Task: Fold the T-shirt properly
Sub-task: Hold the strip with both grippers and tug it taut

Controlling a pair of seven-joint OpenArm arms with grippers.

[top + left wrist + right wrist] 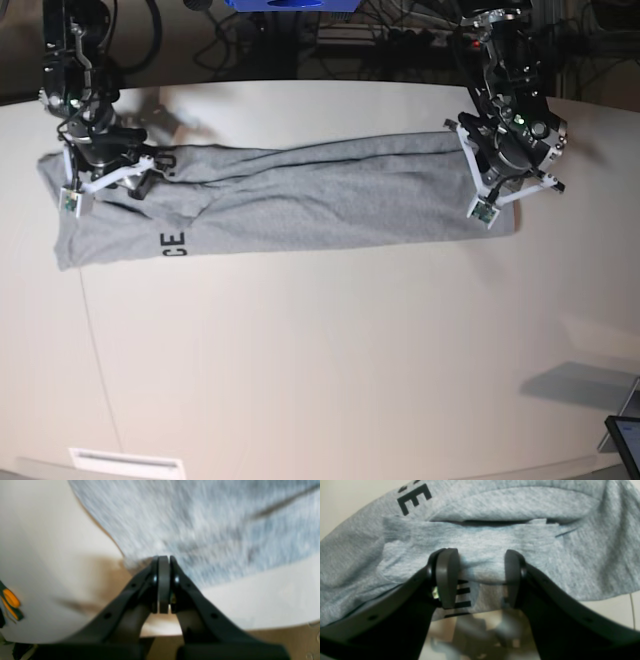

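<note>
A wide pale table (320, 380) holds a grey T-shirt (300, 205), folded lengthwise into a long band lying from 9 o'clock to 3 o'clock across the upper half of the base view. Black letters show near its 9 o'clock end.

At about 10 o'clock, the right gripper (480, 576) sits at that end of the band. The right wrist view shows its 2 jaws about half spread, with nothing between the pads and the printed grey cloth lying well below them. The pads are not pinching the cloth.

At about 2 o'clock, the left gripper (163, 585) sits at the other end of the band. The blurred left wrist view shows its jaws pressed fully together, tips at the cloth's edge; whether any fabric is caught between them cannot be told.

The step in hand appears to be taking hold of both short ends for the next fold. Doing it well likely means gripping all layers at each end, keeping the band taut and straight between the 2 arms, and lifting evenly so the earlier fold stays aligned.
</note>
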